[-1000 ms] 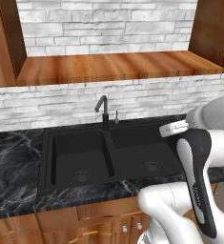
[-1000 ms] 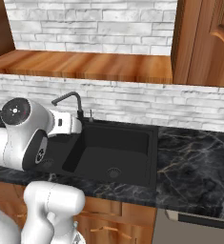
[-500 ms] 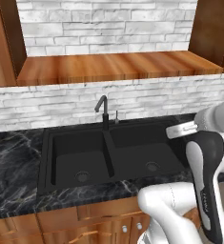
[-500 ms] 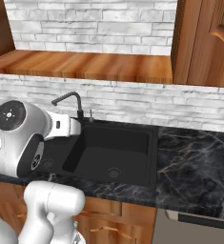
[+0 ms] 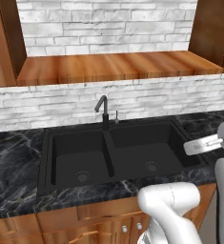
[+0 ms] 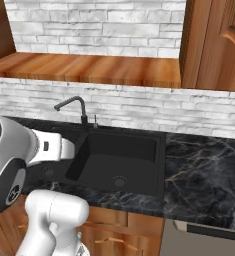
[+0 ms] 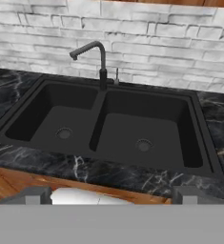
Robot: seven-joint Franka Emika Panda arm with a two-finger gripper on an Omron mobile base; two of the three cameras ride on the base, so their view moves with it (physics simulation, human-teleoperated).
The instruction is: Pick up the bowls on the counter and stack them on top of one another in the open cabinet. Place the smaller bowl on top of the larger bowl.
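In the hand view the gripper (image 7: 111,196) sits at the bottom of the frame with its fingertips (image 7: 33,194) spread wide and nothing between them. Just beyond it lies the front strip of the black counter (image 7: 132,177). Past that comes the double sink (image 7: 108,126) at mid-frame with its faucet (image 7: 98,56) at the back. In the left base view the open cabinet (image 5: 118,67) spans the upper frame above the brick wall (image 5: 61,102), its wooden floor bare.

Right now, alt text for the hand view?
A black double-basin sink set in the black marble counter, its dark faucet at the back against a white brick wall. The open gripper frames the bottom edge.
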